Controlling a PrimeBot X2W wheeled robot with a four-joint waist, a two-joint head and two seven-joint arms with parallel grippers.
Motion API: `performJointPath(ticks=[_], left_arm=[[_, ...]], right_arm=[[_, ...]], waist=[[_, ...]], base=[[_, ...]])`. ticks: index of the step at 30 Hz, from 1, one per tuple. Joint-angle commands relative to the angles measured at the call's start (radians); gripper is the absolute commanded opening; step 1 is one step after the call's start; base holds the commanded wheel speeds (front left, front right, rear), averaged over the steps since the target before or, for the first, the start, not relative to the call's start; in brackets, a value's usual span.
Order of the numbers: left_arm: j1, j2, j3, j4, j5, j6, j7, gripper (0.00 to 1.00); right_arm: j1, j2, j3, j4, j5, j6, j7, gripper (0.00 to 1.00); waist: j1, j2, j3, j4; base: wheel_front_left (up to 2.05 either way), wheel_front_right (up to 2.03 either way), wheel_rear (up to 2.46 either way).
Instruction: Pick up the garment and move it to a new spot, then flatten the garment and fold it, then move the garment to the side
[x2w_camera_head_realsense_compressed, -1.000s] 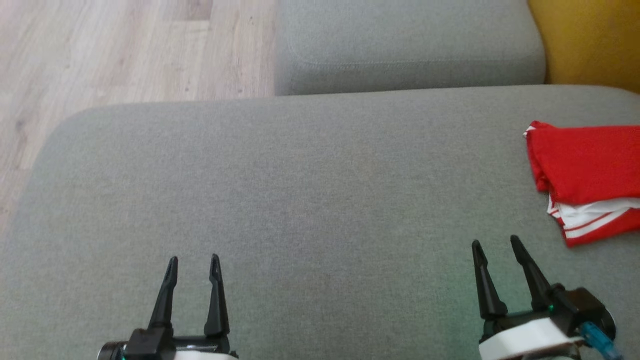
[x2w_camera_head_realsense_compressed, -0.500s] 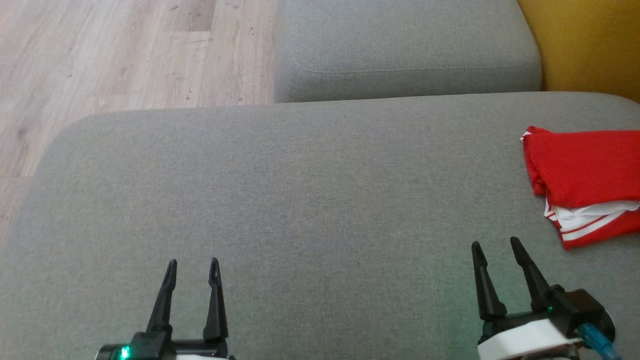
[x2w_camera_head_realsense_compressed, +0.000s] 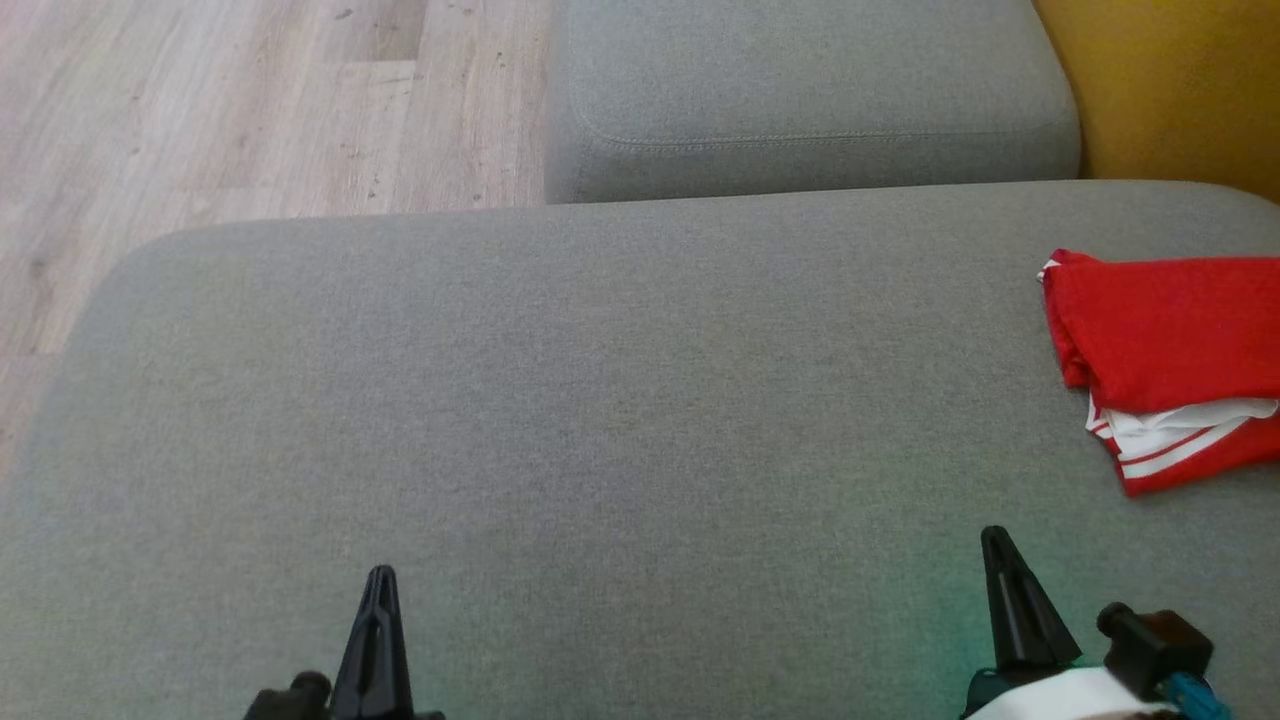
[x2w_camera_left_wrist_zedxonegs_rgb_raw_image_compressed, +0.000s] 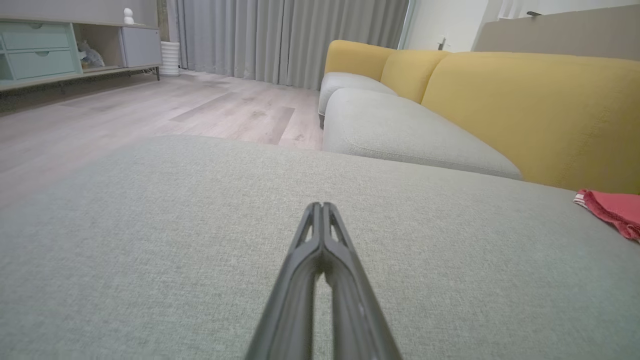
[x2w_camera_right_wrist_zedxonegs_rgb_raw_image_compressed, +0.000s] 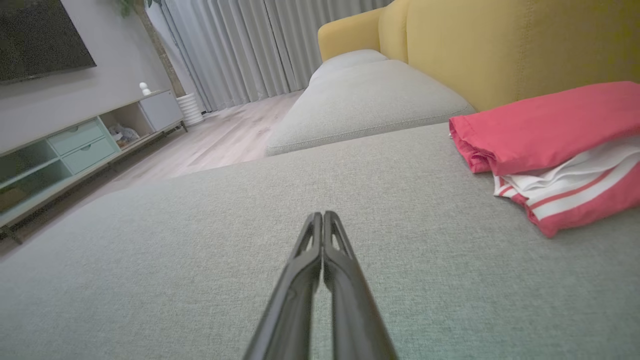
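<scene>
The garment (x2w_camera_head_realsense_compressed: 1170, 350) is red with white stripes and lies folded at the right edge of the grey sofa cushion (x2w_camera_head_realsense_compressed: 620, 400). It also appears in the right wrist view as the garment (x2w_camera_right_wrist_zedxonegs_rgb_raw_image_compressed: 555, 150), and a corner of the garment (x2w_camera_left_wrist_zedxonegs_rgb_raw_image_compressed: 612, 210) is at the far right of the left wrist view. My left gripper (x2w_camera_head_realsense_compressed: 380, 590) is at the lower left, shut with nothing in it, far from the cloth. My right gripper (x2w_camera_head_realsense_compressed: 998, 550) is shut and empty at the lower right, below and left of the garment. Both pairs of fingers, left (x2w_camera_left_wrist_zedxonegs_rgb_raw_image_compressed: 322, 210) and right (x2w_camera_right_wrist_zedxonegs_rgb_raw_image_compressed: 322, 220), are pressed together.
A second grey seat cushion (x2w_camera_head_realsense_compressed: 810, 90) lies beyond the near one. The yellow sofa back (x2w_camera_head_realsense_compressed: 1170, 80) rises at the upper right. Wooden floor (x2w_camera_head_realsense_compressed: 230, 110) runs along the left past the cushion's edge. A low cabinet (x2w_camera_right_wrist_zedxonegs_rgb_raw_image_compressed: 75, 145) and curtains (x2w_camera_right_wrist_zedxonegs_rgb_raw_image_compressed: 260, 45) stand far off.
Both grippers have gone from open to shut and have drawn back toward the bottom edge. The head camera shifted slightly; the garment has not moved.
</scene>
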Motion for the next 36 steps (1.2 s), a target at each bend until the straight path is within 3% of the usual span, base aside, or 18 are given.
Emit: performJointPath(ticks=[1,36], left_arm=[[-0.042,0.004,0.015,-0.025,-0.037,-0.008,0.006,0.0],[-0.115,0.021,0.078,0.006,-0.452,-0.07,0.088,0.0]], right_arm=[[-0.047,-0.009,-0.006,-0.031,0.039,0.0,0.005,0.0],[-0.11,-0.024,-0.038,-0.024,0.459,0.0,0.087,0.0]], waist=[[0.0,0.0,0.001,-0.001],[0.0,0.0,0.013,-0.012]], base=[[0.0,0.0,0.0],[0.0,0.0,0.0]])
